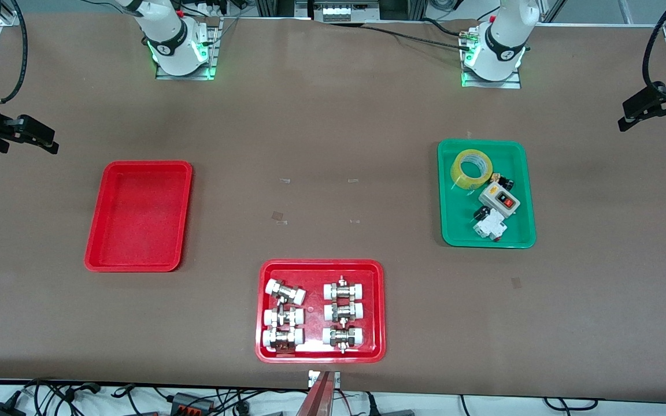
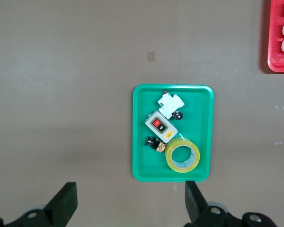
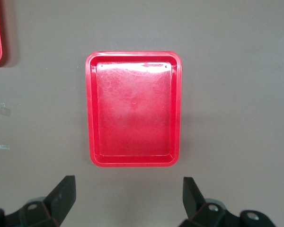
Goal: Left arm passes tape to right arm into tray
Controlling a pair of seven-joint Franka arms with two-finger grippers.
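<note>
The left gripper [image 2: 128,203] hangs high over the bench [image 1: 333,115] with its fingers [image 2: 64,201] spread apart and empty; past the fingertips lies the green tray [image 2: 139,137], and the tape [image 2: 183,157] rests flat in the tray's corner closest to those fingers, with a grey switch box [image 2: 161,126] just beside it. The right gripper [image 3: 128,201] likewise hangs with fingers [image 3: 61,194] wide and empty, the red tray [image 3: 91,109] lying on the bench past their tips.

We saw the yellow tape [image 1: 472,168] lying flat in the green tray [image 1: 454,231]; the plain red tray [image 1: 95,254] lay well apart toward the right arm's end.
</note>
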